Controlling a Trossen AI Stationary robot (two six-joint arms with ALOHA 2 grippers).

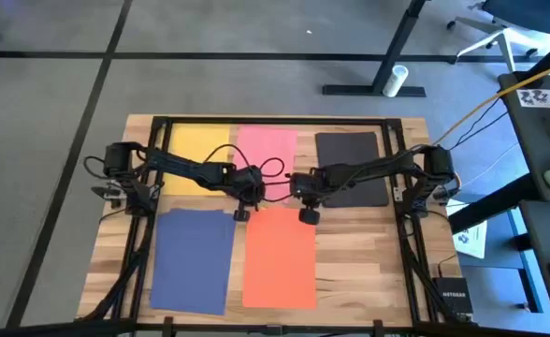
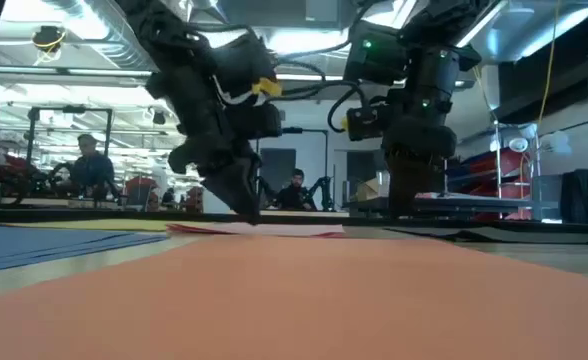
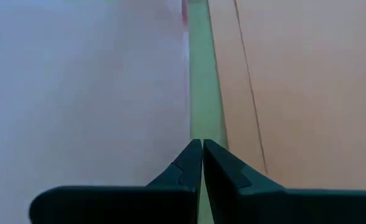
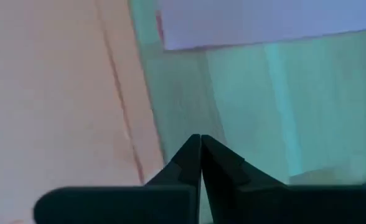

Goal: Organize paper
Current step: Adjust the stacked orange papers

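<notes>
altogether five paper sheets (image 1: 279,257) lie flat; left gripper (image 1: 242,212) and right gripper (image 1: 309,215) both pinched together, empty.

Five coloured sheets lie flat on the wooden table: yellow sheet (image 1: 197,157), pink sheet (image 1: 267,150) and black sheet (image 1: 352,167) in a far row, L to R; navy sheet (image 1: 192,259) and orange sheet (image 1: 281,257) side by side in front.

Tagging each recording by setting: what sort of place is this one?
Probably a robotics lab or workshop: people sit at benches in the background, ceiling ducts are exposed, and an office chair stands on grey carpet beyond the wooden table.
</notes>
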